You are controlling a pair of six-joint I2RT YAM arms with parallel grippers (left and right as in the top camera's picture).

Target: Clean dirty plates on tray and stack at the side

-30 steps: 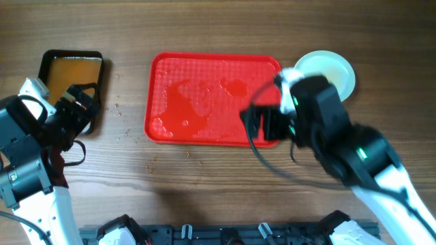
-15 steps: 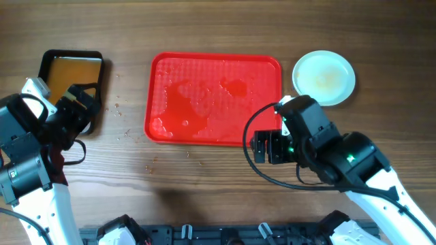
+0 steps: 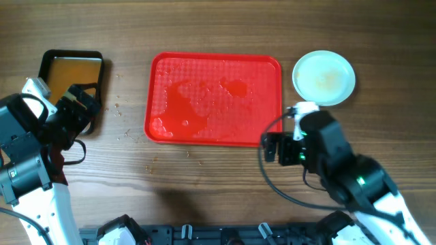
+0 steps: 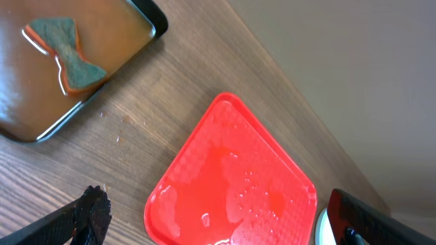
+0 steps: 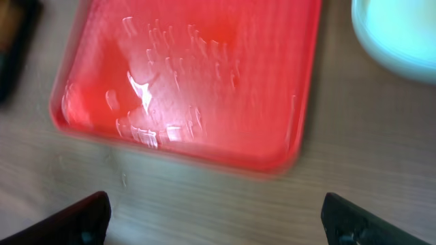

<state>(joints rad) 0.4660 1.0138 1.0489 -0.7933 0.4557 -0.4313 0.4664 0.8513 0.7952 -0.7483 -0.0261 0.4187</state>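
From above, the red tray [image 3: 216, 68] lies in the middle of the surface [image 3: 204, 27] with no plate on it, only wet patches, so I judge that the washing is finished. The plates [image 3: 324, 77] sit as one pile just beside its right end, off the tray. How many are in it I cannot tell, and the top one shows a faint brown tint. The right claw [image 3: 271, 147] hovers at the tray's near right corner, and the left claw [image 3: 80, 103] hangs by the black tray [image 3: 71, 56] of brown water.

Through the left wrist camera, the fingers [image 4: 92, 214] stand wide apart and empty. A sponge [image 4: 68, 51] lies in that water, probably parked there because no wiping is needed.

Through the right wrist camera, the fingers [image 5: 82, 218] are also wide apart and hold nothing, above bare wood near the tray rim. The pile's edge shows at upper right.
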